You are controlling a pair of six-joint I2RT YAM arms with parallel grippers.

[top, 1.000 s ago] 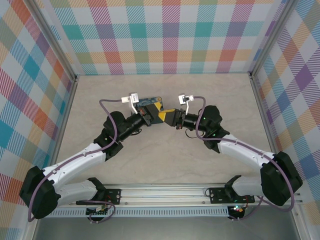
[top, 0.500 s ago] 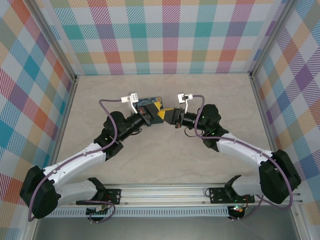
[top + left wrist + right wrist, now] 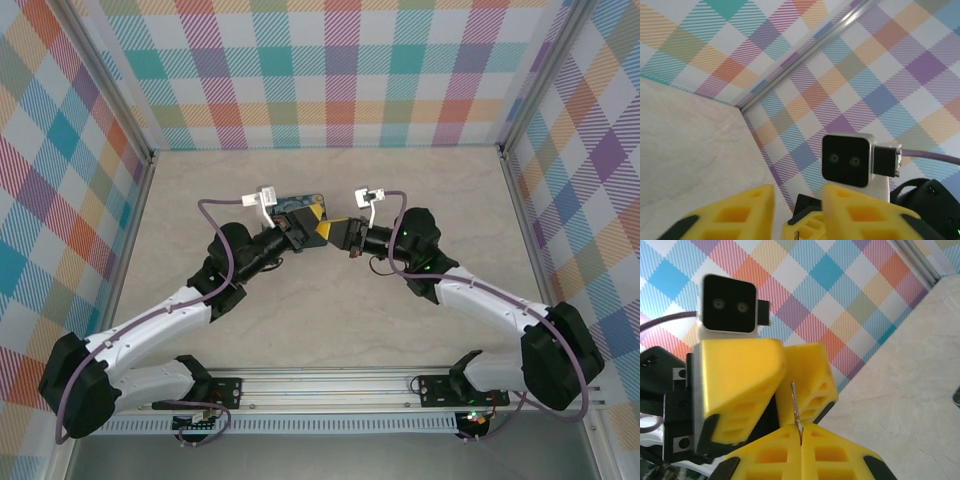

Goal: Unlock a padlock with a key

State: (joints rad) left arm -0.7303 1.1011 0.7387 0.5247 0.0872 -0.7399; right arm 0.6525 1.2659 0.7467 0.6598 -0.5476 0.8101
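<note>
- The right tool point(image 3: 801, 433), two yellow plastic fingers with open-work sides, is pressed shut on the thin dark metal key point(image 3: 796, 407). The key's lower end is pinched at the seam between the fingertips, and the rest stands up free as a slim sliver.
- The key rises just in front of the left tool point(image 3: 797, 197), which has the same yellow plastic fingers on a black mount. Its tip lies against the right-hand one of those fingers in the right wrist view, and I cannot tell whether they touch.
- In the left wrist view the left tool's fingers stand apart with a moderate gap, and yellow plastic of the right tool shows low in that gap. I cannot tell whether anything sits between the left fingers.
- From above, both tools meet tip to tip near the middle of the pale marbled worktop point(image 3: 330, 320), toward its far half.
- They meet over the right edge of the rectangular tin box with a blue and yellow painted print point(image 3: 300, 204), which lies flat beneath the left tool.
- Each white arm reaches in from its own near corner, and the small white wrist cameras face each other across the meeting point.
- Pastel chequered walls point(image 3: 340, 70) close the worktop on the left, right and far sides.
</note>
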